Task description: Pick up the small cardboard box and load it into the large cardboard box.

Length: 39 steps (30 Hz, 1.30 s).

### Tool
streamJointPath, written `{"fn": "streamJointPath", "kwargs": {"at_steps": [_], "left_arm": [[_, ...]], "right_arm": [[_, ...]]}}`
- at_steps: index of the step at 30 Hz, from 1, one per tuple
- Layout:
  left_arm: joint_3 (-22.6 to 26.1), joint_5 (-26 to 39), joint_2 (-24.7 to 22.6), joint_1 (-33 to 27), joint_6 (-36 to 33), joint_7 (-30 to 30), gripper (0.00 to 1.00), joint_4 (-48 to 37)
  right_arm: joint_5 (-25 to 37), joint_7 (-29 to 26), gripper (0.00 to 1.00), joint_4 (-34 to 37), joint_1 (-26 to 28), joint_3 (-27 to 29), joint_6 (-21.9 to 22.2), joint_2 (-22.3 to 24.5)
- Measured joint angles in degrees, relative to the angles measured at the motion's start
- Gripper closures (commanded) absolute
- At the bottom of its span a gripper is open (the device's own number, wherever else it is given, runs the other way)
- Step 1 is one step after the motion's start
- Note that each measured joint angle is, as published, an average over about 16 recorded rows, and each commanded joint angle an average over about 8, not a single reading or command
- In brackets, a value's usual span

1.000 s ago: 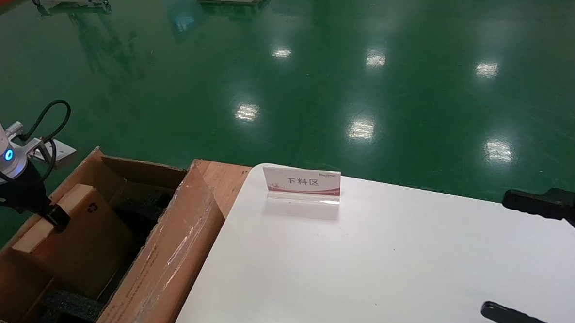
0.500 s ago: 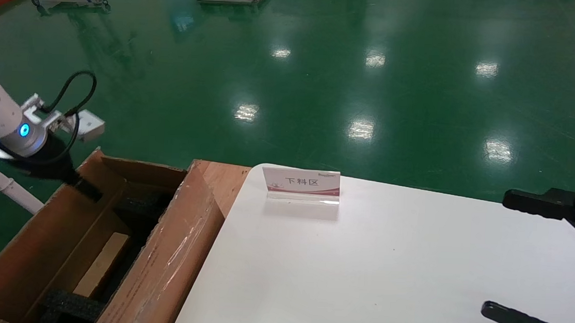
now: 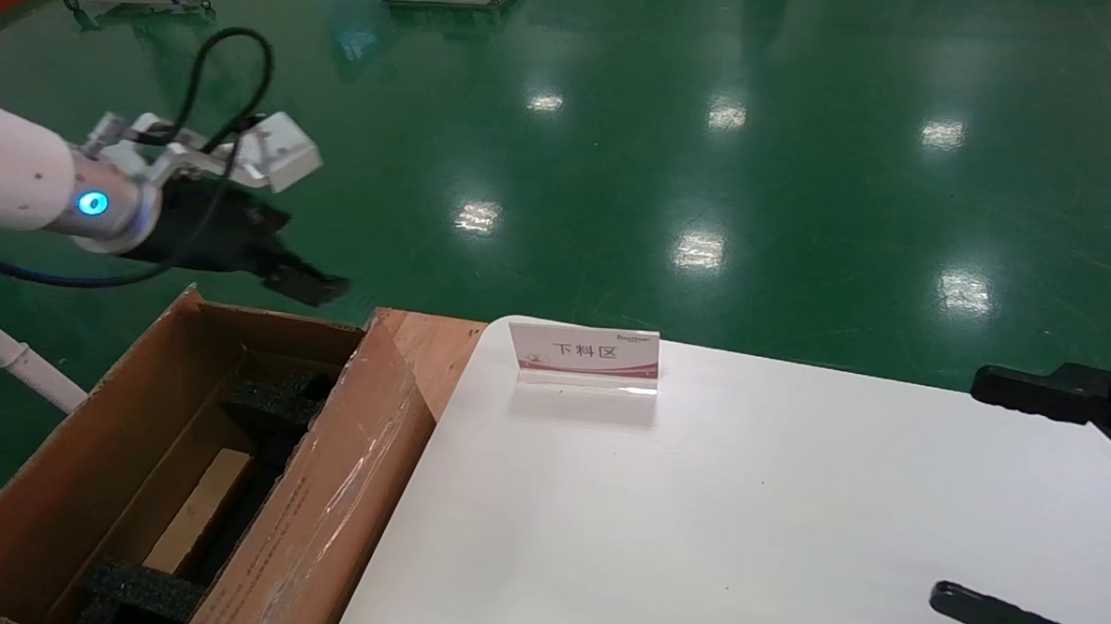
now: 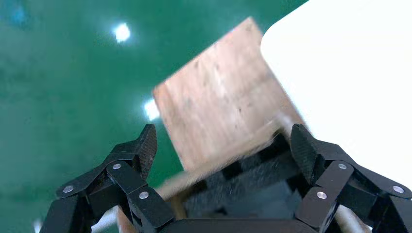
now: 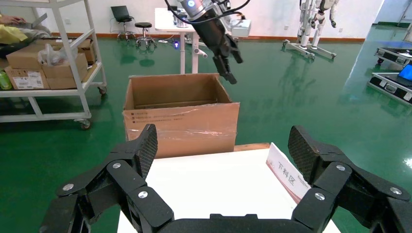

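Our left gripper (image 3: 308, 285) hangs spread and empty above the far end of the large cardboard box (image 3: 321, 517); the small cardboard box (image 3: 198, 511) lies down inside among black foam blocks (image 3: 280, 396). Our right gripper (image 5: 221, 150) waits splayed over the white table (image 3: 744, 508). We judge a low swing could snag an upright flap.

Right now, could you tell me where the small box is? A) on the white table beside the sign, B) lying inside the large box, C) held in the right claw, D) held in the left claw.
B: the small box lies down inside the large box between black foam blocks, while the left claw hangs open and empty above the far end of the large box.
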State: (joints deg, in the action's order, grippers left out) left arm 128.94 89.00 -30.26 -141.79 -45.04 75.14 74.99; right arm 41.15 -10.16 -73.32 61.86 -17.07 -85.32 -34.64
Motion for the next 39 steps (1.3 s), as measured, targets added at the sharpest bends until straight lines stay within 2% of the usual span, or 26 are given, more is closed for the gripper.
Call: {"fn": "streamJointPath", "kwargs": {"at_steps": [6,11,39], "left_arm": [[-4.2,-0.7,0.1,2.0,0.5,-2.3,0.0,3.0],[-10.6,-3.1,-0.3,6.3,-1.7,-5.7,0.0,3.2],[-62.6,-25.4,-2.6,43.8,-21.4,-35.5,0.0,0.9]], "right_arm": [[0.0,0.0,0.0,0.0,0.0,0.0,0.0,0.0],[0.0,0.0,0.0,0.0,0.0,0.0,0.0,0.0],[0.0,0.0,0.0,0.0,0.0,0.0,0.0,0.0]]}}
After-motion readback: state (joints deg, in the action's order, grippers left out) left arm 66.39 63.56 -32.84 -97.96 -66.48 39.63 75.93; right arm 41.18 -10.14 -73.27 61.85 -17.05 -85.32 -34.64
